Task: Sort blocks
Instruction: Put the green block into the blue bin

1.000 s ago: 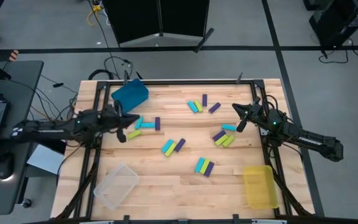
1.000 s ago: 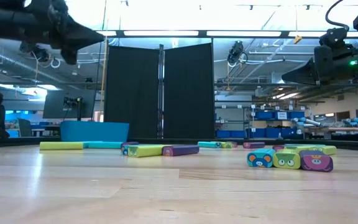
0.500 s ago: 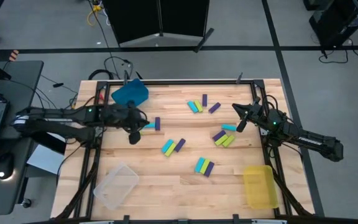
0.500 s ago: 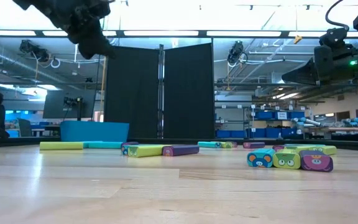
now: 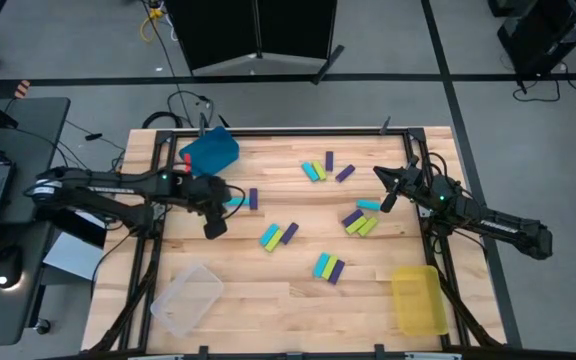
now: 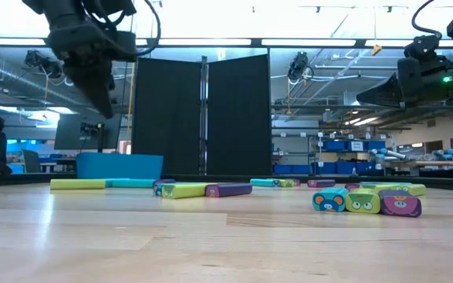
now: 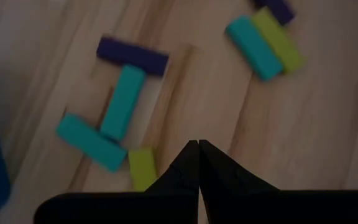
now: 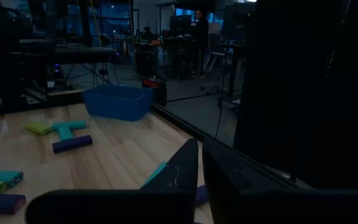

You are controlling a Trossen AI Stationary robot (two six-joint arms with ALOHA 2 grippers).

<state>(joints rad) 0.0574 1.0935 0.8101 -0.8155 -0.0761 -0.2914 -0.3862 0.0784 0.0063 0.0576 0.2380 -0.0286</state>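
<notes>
Small cyan, lime and purple blocks [image 5: 236, 200] lie flat on the wooden table in groups: by the blue bin, far middle [image 5: 323, 168], centre [image 5: 279, 236], right [image 5: 361, 221] and nearer [image 5: 328, 267]. My left gripper [image 5: 214, 228] hangs shut above the table, pointing steeply down just near of the left group. Its wrist view shows a purple block [image 7: 132, 55], two cyan blocks [image 7: 123, 102] and a lime block [image 7: 143, 168] past its shut fingertips [image 7: 199, 144]. My right gripper [image 5: 380, 176] waits level and shut at the table's right side, holding nothing.
A blue bin [image 5: 209, 150] stands at the far left corner, a clear bin [image 5: 188, 298] at the near left and a yellow bin [image 5: 418, 298] at the near right. Bare wood lies between the block groups along the near edge.
My left gripper has come down and tipped from about level to pointing steeply down over the left block group. It has stayed shut. No block has moved.
</notes>
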